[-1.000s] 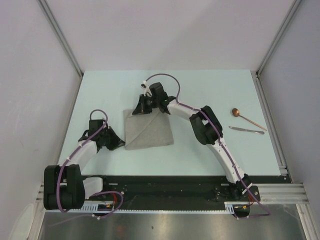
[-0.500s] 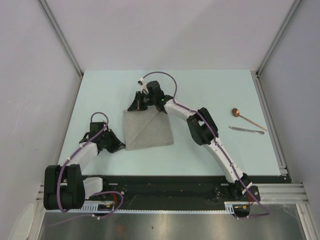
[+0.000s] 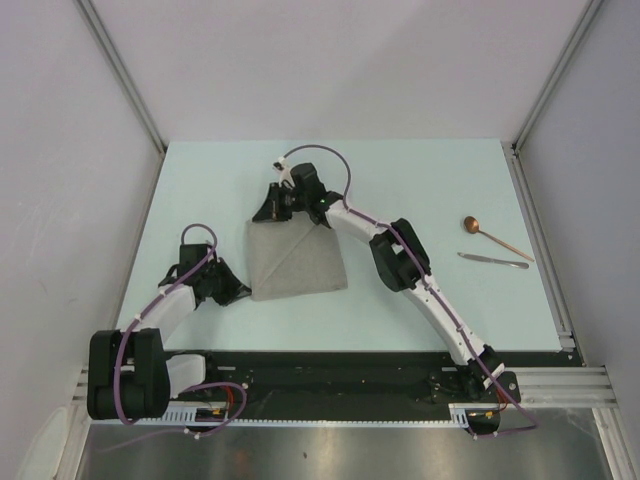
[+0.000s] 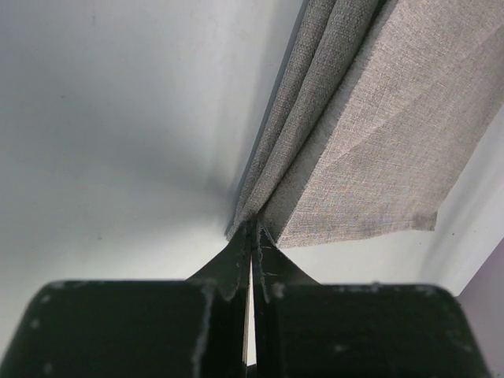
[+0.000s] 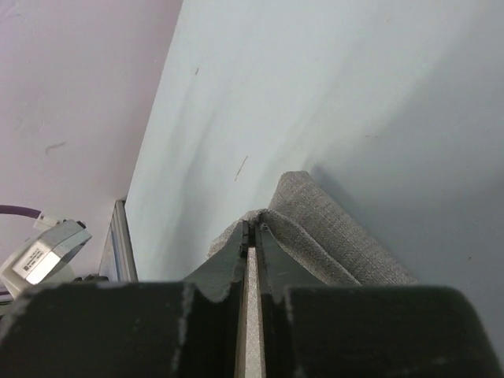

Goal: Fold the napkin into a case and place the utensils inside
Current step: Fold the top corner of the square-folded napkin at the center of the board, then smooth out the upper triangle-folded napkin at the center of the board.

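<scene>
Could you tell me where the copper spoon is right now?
In the top view the copper spoon lies on the right side of the table, just beyond the silvery utensil, far right of the napkin.

Robot lab cell: plain white walls [image 3: 330,70], aluminium frame rails [image 3: 560,385], pale-green table [image 3: 420,190].

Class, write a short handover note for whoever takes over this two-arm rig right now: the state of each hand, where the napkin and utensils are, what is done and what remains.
Left hand: shut on the near left corner of the grey-beige fabric napkin.
Right hand: closed to a slit on the napkin's far left corner.
Napkin: partly folded in layers, lying mid-left on the pale green table.
Copper-coloured spoon and thin silvery utensil: on the table to the right, apart from the napkin, untouched.
Done: first folds.
Left: finish the narrow case, then put both utensils inside.
</scene>
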Robot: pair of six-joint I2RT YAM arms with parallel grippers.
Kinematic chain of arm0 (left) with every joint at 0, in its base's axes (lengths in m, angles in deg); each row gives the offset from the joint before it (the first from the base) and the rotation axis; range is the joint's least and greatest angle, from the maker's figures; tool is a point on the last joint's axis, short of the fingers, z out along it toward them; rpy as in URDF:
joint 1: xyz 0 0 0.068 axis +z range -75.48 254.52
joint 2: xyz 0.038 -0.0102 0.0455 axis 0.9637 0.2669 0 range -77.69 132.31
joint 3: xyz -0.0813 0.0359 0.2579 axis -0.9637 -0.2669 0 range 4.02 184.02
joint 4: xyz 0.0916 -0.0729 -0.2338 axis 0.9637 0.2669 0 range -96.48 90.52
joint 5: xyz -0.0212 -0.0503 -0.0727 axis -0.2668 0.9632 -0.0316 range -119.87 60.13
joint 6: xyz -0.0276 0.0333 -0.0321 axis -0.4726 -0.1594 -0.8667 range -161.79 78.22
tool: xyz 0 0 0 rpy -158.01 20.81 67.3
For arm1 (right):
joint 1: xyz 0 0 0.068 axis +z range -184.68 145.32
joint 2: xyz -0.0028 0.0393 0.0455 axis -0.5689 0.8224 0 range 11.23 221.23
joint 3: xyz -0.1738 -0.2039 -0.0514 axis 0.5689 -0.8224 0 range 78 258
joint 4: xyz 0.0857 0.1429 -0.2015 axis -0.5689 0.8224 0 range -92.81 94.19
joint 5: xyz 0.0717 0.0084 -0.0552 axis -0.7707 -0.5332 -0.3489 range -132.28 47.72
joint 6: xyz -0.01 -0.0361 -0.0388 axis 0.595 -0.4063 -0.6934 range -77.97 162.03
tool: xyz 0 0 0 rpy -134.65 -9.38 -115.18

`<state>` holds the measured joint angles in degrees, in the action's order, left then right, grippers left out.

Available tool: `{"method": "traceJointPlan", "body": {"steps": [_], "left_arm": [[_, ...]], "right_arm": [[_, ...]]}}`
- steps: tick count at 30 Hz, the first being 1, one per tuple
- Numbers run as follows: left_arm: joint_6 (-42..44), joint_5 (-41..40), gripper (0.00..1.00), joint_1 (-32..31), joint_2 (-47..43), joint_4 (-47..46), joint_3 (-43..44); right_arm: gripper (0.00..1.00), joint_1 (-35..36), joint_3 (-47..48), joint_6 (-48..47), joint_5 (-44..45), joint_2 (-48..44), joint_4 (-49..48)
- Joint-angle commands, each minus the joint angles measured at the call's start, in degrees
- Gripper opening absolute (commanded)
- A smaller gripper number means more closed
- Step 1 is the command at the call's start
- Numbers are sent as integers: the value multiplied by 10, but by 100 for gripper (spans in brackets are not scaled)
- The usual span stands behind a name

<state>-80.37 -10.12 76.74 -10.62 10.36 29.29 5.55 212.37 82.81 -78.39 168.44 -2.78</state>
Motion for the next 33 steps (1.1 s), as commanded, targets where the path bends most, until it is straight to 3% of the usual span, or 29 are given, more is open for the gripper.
{"method": "traceJointPlan", "body": {"steps": [1, 7, 11, 15, 19, 24, 26, 33], "left_arm": [[6, 8, 0, 3, -2, -1, 4], [5, 0, 2, 3, -2, 7, 14], [11, -10, 3, 4, 6, 23, 35], [18, -20, 7, 5, 3, 48, 53], [33, -13, 15, 7, -18, 78, 69], [27, 34, 14, 6, -4, 79, 58], [22, 40, 14, 6, 3, 69, 50], [11, 20, 11, 6, 10, 55, 31]], "right_arm": [[13, -3, 47, 7, -4, 14, -25], [33, -9, 50, -5, -7, -5, -2], [35, -16, 2, -34, 7, -65, 50], [36, -40, -96, -61, 16, -153, 67], [38, -80, -267, -57, -10, -256, 48], [34, -126, -400, -52, -61, -305, -42], [28, -138, -407, -57, -81, -298, -47], [20, -151, -380, -55, -88, -256, -70]]}}
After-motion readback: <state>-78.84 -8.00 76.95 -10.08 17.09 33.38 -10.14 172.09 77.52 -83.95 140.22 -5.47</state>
